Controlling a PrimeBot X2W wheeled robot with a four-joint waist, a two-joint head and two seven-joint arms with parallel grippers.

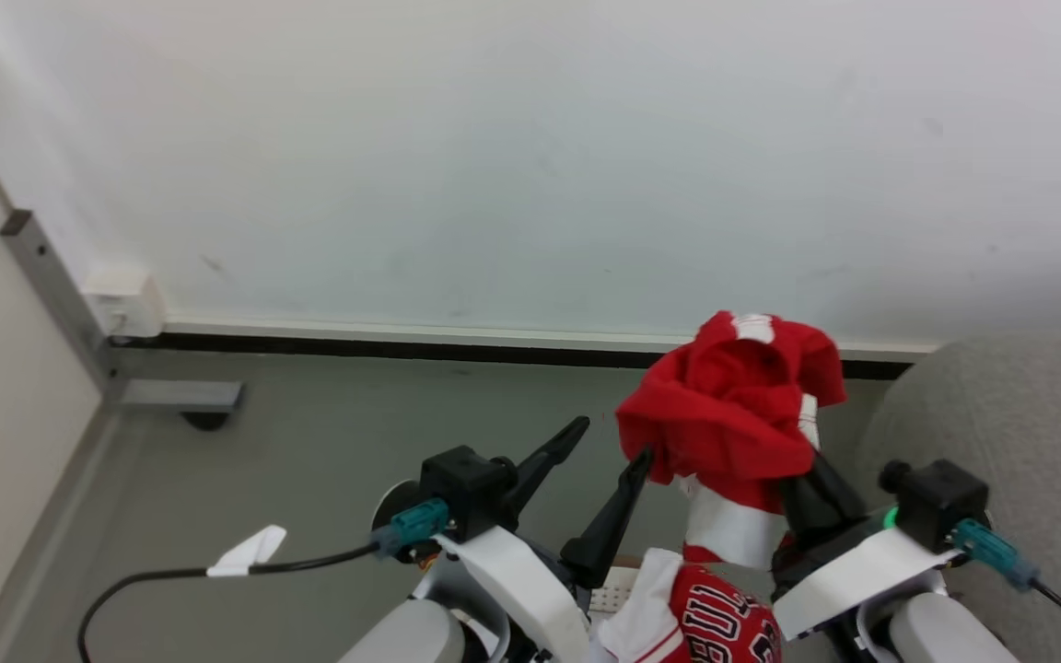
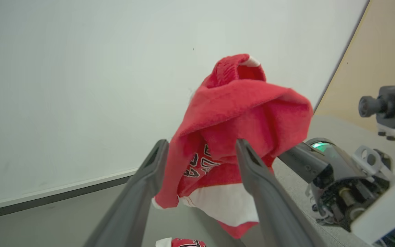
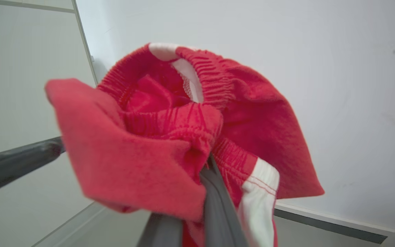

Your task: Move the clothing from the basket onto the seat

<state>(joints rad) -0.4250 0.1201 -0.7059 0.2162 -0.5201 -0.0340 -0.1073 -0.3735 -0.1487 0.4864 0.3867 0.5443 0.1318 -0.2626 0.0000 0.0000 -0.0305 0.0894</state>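
A red garment with white trim bands (image 1: 733,405) (image 2: 249,109) (image 3: 142,157) hangs bunched in the air above the floor, and my right gripper (image 1: 802,479) (image 3: 209,168) is shut on it with the fingertips buried in the cloth. To its left, my left gripper (image 1: 613,439) (image 2: 201,142) stands open, its fingers empty, with only the right one's tip by the cloth's left edge. The red jersey (image 1: 719,626) (image 2: 187,243) lies below, at the bottom edge. A small perforated piece of the basket (image 1: 612,594) peeks out beside it. The grey seat (image 1: 1000,414) is at the right.
A white wall with a dark skirting strip (image 1: 402,348) runs across ahead, over grey floor (image 1: 309,442). A metal post and bracket (image 1: 61,285) stand at the left corner. A black cable (image 1: 171,575) trails from my left wrist.
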